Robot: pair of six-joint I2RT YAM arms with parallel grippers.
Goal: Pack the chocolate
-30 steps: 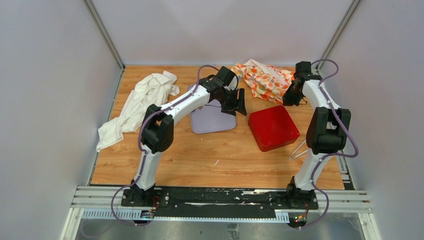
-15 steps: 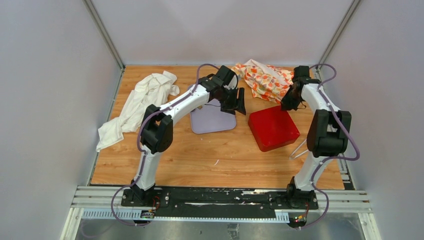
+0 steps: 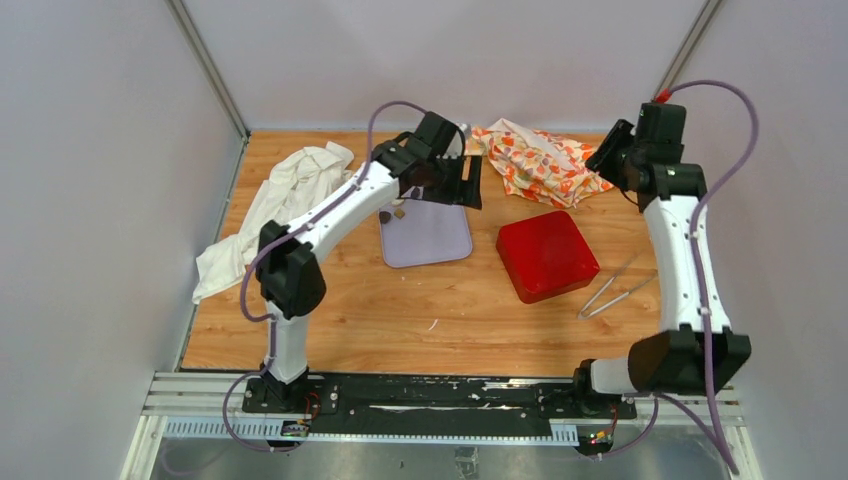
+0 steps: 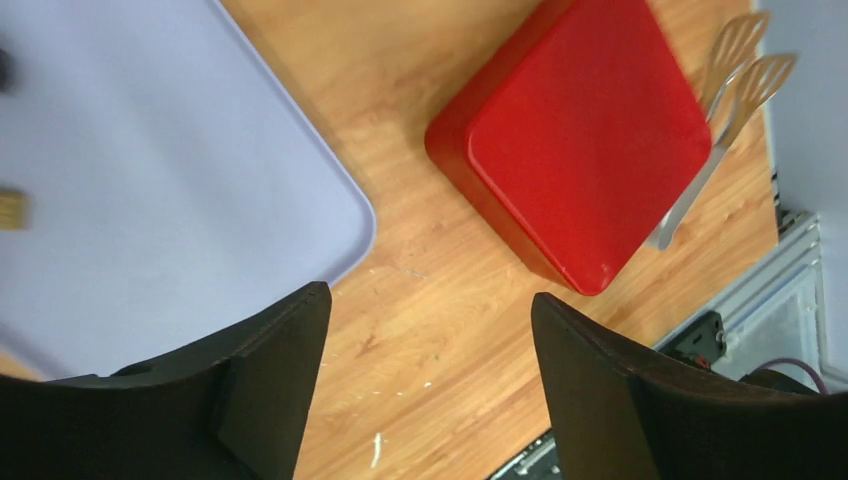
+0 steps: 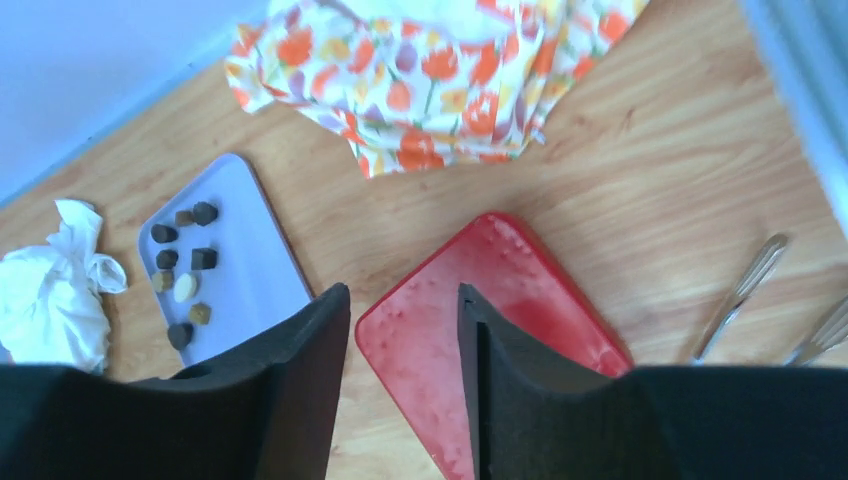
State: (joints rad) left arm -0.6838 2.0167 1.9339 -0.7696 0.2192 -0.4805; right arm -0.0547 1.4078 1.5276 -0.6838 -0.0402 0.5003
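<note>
Several small chocolate pieces [image 5: 184,262], dark brown, tan and one cream, lie at the far left end of a lavender tray [image 5: 245,275]. From above only a few pieces [image 3: 391,213] show beside the left arm. My left gripper [image 3: 470,190] hangs above the tray's right edge, open and empty [image 4: 430,305]. In its wrist view the tray [image 4: 150,150] fills the left side with one tan piece [image 4: 10,210] at the edge. My right gripper [image 3: 608,158] is raised high at the back right, open with nothing between its fingers [image 5: 400,300].
A shut red box [image 3: 547,255] sits right of the tray. Metal tongs [image 3: 615,290] lie on the wood beside the box's right side. A floral cloth [image 3: 535,160] is bunched at the back, a white cloth [image 3: 275,205] at the left. Grey walls close in both sides.
The right arm has risen and swung back toward the far right, and its jaws have opened. The left gripper has lifted slightly toward the back and opened wider. The tongs now show fully.
</note>
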